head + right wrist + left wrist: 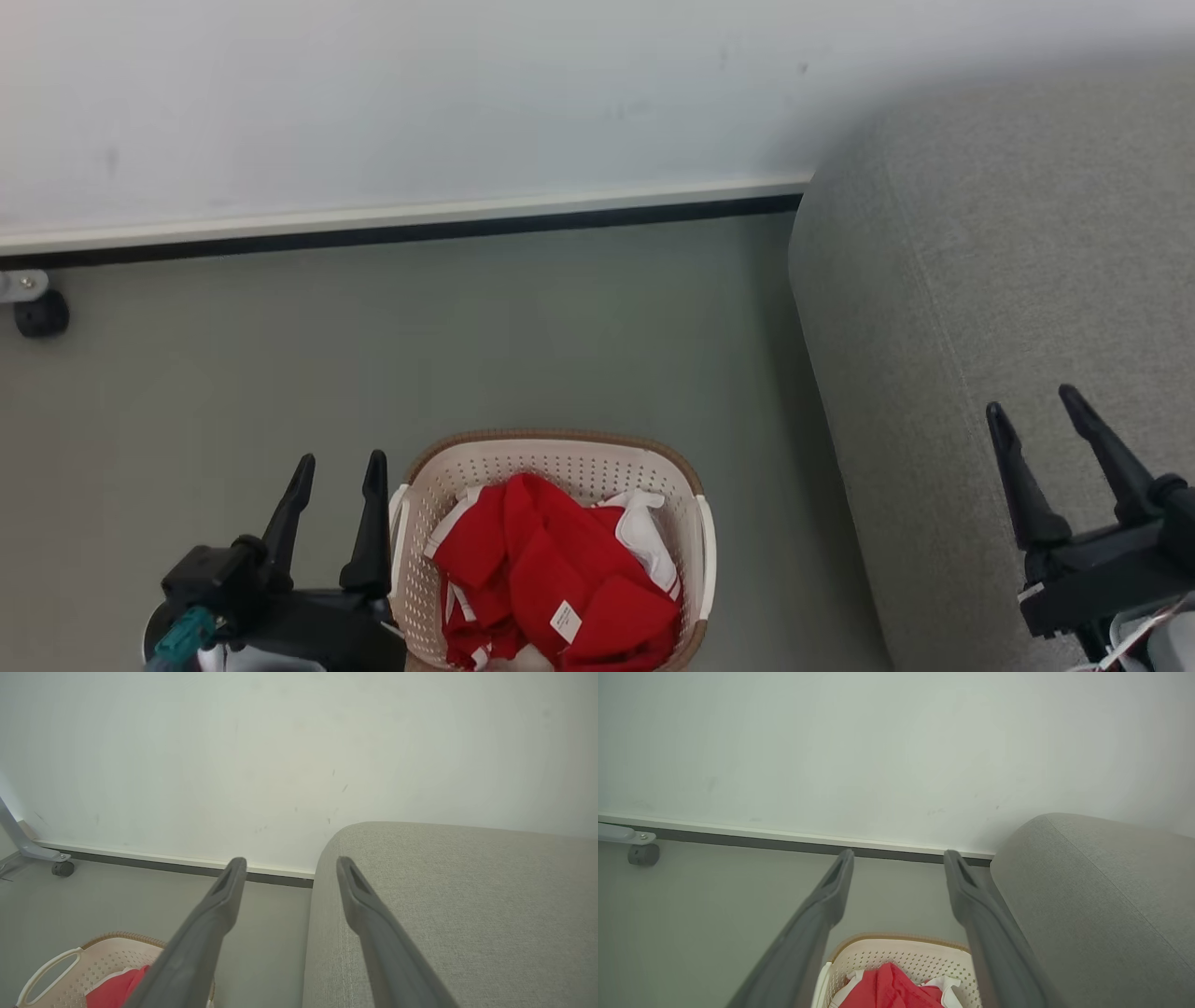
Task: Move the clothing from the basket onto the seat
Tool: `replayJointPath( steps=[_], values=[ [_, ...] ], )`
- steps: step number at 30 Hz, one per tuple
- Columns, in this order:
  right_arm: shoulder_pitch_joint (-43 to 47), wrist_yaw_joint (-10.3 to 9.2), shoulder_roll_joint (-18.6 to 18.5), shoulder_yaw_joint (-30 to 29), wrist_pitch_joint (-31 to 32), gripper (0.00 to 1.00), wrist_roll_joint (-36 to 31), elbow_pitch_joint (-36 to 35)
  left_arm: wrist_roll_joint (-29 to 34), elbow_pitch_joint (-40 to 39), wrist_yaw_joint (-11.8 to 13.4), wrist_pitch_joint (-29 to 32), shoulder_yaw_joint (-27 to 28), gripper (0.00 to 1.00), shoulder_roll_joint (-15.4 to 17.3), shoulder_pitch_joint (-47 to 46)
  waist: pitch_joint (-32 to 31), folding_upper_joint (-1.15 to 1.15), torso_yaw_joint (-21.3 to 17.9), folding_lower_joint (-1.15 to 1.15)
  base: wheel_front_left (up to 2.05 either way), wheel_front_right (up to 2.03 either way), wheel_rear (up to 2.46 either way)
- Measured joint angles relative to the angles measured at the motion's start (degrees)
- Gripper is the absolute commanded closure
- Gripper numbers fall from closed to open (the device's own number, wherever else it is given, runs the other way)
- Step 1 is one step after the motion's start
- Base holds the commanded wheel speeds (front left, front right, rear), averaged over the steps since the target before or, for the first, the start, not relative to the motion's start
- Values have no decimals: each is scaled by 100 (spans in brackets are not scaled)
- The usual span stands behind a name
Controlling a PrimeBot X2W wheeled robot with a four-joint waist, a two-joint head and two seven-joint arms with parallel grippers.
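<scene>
Clothing (551,579) is all in the basket (551,437), a crumpled red heap with white bits poking out on the right and a small white tag (564,620) facing up near the front. The basket sits on the grey-green floor (467,336), to the left of the seat (1008,280), with a strip of floor between them (not touching, as far as I can tell). No red fabric on the seat's grey top.

Left gripper (341,457) hangs just beside the basket's left handle, its 2 fingers apart and holding nothing. In the left wrist view those fingers frame the basket's far rim and the top of the red pile.

Right gripper (1032,399) is over the near part of the seat, well away from the basket, fingers also spread and empty. In the right wrist view the seat's rounded edge runs between its 2 fingers, and a corner of the basket with a handle peeks in at the lower left.

Behind everything there's a pale wall (467,93) with a white-and-dark baseboard (401,222), plus 1 small black caster (40,314) at the far left.
</scene>
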Motion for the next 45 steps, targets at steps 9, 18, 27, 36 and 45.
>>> replayJointPath(
  steps=[9, 18, 27, 36, 45],
  values=[
    [-403, 7, -151, -263, -20, 0, -2, -461, 227, -122, 0, 83, -197, 0, -70, -671, 742, 0, -14, 1, 0, 0, 0],
    [-722, 49, -225, -338, -41, 0, -60, -821, 402, -100, 34, 341, -425, 0, -190, -1359, 1422, 0, -23, 1, 0, 0, 0],
    [-1194, 58, -279, -467, -42, 0, -118, -1163, 613, 119, 101, 759, -654, 0, -287, -2102, 2188, 1, -28, 1, 0, 0, 0],
    [-1595, 99, -330, -617, -42, 0, -118, -1300, 836, 805, 156, 1352, -1038, 0, -535, -2731, 2913, 1, -49, 1, 0, 0, 0],
    [-1677, 148, -293, -622, -42, 0, -119, -1207, 820, 1650, 275, 1772, -1262, 0, -643, -2993, 3299, 1, -91, 0, 0, 0, 0]
  ],
)
